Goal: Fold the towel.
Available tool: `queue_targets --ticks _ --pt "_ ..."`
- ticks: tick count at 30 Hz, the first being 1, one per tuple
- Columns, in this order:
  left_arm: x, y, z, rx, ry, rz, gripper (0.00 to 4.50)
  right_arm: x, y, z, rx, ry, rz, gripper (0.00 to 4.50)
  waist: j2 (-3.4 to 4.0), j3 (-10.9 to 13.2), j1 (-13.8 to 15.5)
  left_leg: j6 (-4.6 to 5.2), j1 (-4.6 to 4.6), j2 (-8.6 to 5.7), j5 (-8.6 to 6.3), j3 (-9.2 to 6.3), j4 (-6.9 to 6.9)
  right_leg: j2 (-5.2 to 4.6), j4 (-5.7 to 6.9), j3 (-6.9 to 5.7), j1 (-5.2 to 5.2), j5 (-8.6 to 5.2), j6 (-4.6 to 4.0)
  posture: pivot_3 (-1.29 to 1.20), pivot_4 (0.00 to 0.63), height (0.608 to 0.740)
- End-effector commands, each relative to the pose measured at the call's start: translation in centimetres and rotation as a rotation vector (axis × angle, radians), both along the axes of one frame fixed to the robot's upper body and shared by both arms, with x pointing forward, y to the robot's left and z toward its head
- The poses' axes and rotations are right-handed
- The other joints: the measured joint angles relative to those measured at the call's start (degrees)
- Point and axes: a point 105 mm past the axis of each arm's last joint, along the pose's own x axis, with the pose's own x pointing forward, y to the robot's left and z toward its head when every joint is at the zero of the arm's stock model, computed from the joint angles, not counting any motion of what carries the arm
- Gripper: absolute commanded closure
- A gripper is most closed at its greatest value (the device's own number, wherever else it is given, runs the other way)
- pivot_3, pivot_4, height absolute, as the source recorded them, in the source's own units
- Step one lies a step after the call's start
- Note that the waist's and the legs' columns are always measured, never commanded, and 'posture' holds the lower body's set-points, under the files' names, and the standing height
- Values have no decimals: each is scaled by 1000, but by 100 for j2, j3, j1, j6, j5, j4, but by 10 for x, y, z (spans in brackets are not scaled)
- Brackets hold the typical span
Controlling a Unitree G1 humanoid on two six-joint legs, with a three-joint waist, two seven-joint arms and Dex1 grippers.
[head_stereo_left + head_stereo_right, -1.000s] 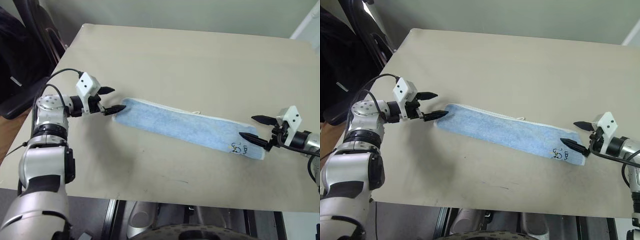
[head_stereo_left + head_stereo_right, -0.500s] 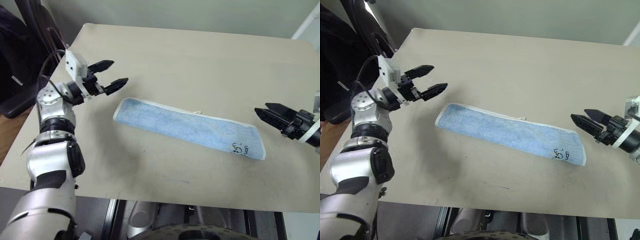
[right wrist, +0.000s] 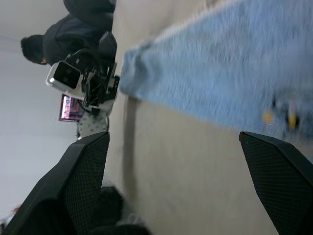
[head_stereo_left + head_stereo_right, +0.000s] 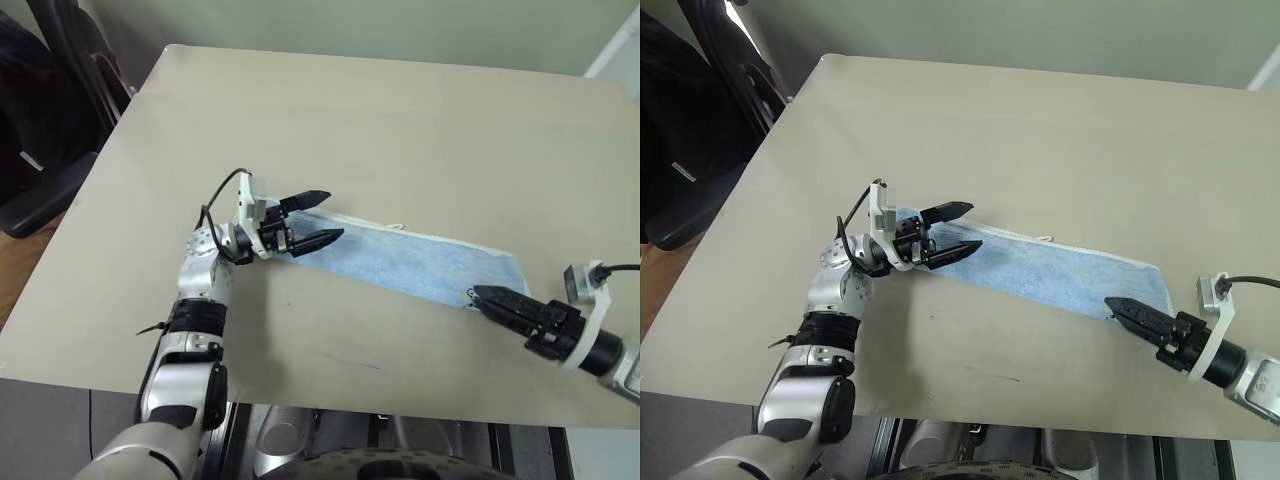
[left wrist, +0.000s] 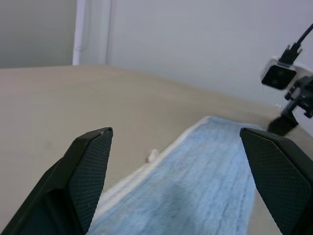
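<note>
Beige tabletop, matte and bare but for a few faint scuffs near the front edge; a pale wall runs behind it, and a dark chair or bundle of dark cloth sits off the table's left corner. My towel lies flat toward the front of the table as a long narrow strip, running slantwise from my left, farther end down to my right, nearer end. Its whitish edging shows along the far long side, with a small loop or tag poking out there. I judge the strip to be already folded lengthwise, since it is so narrow for a hand towel, but I cannot see the layers to be sure. What is left, as I read it, is to bring one short end over to the other. My left gripper hovers over the left end of the strip, fingers spread wide with nothing between them; the left wrist view looks straight down the length of the cloth. My right gripper points at the right end, its tips at or over the near corner, where I cannot tell whether they touch the cloth; the right wrist view shows its fingers well apart, holding nothing. Neither end is lifted yet.
</note>
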Motion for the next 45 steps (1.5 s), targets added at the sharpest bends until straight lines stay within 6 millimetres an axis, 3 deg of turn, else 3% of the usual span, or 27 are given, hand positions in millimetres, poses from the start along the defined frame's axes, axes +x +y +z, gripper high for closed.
queue_targets --ticks 1,7,12,23,36,41,45 --pt "-6 -4 6 -1 -37 -3 0 -5 -2 -3 28 40 -11 20 0 0 -2 0 3 0 0 0 1 0 0 0 2 3 -1 0 150 733" --pt "-9 -9 3 -4 -25 4 0 -4 -14 -23 51 126 -103 20 0 0 -7 33 4 -2 -34 0 8 0 -2 7 4 9 -32 0 150 733" --pt "-13 -14 2 3 -25 0 0 10 -24 -26 54 119 -189 20 0 -1 -12 32 6 -3 -33 1 11 0 -2 9 6 20 -39 0 150 733" --pt "-14 -17 7 9 -22 2 0 21 -47 -36 -34 176 -319 20 -3 -2 -14 32 9 -4 -33 0 13 -2 -5 9 15 21 -39 0 150 733" --pt "-12 -20 8 13 -7 3 0 35 -88 -23 -34 121 -515 20 -9 -4 2 11 28 -8 -65 -1 13 -9 -24 10 50 22 -37 0 150 733" --pt "-12 -20 8 15 -8 1 0 30 -90 -23 -10 121 -533 20 -8 -4 7 11 20 -7 -73 -1 8 -8 -46 9 49 20 -34 0 150 733" --pt "-13 -22 8 19 -11 -3 0 27 -79 -26 56 112 -512 20 -9 -4 1 7 15 -4 -76 1 7 -5 -66 7 49 18 -31 0 150 733"
